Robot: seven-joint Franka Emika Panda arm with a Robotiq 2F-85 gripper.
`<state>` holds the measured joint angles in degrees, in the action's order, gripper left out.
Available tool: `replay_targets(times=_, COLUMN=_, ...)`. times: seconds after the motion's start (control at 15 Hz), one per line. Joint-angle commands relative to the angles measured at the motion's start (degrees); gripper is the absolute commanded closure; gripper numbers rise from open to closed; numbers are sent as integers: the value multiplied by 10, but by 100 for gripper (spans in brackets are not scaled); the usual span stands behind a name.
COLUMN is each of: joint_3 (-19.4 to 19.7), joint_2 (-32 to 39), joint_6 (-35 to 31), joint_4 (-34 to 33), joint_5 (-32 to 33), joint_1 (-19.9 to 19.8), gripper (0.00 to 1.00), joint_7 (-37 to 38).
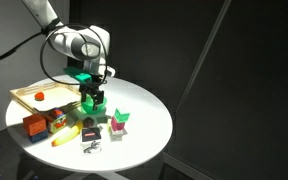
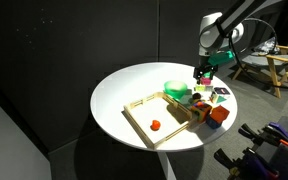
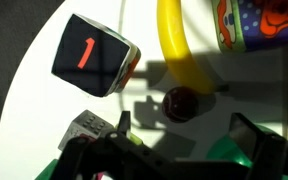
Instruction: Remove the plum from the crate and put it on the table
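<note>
The small round dark-red plum (image 3: 181,103) lies on the round white counter (image 3: 29,100) beside a curved yellow banana (image 3: 179,50). The end effector (image 3: 169,140) stands apart, empty. Brushing the plum on retreat could send it rolling.

Curved yellow banana (image 3: 176,45) as landmark. In the wrist view, left of it and apart: dark cube (image 3: 94,55) with a red 1 on one face. Right of it, close: brightly printed pack (image 3: 256,25), cut off by the frame edge. In an exterior view, orange box (image 1: 32,126) just left of the banana, pink and green block (image 1: 119,122) to its right, small red-orange fruit (image 1: 41,96) farther back.
</note>
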<state>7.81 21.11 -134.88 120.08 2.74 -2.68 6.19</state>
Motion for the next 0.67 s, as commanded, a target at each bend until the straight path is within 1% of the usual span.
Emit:
replay_targets(times=0.0, joint_3=-15, joint_2=-50, joint_6=27, joint_4=28, joint_5=6, joint_1=-5, gripper=0, joint_7=-37)
replay_targets(times=0.27, joint_3=-26, joint_2=-82, joint_6=55, joint_4=44, joint_5=3, joint_1=-4, gripper=0, joint_7=-57)
replay_targets(times=0.6, joint_3=-31, joint_2=-129, joint_6=92, joint_4=75, joint_5=12, joint_1=1, gripper=0, joint_7=-44)
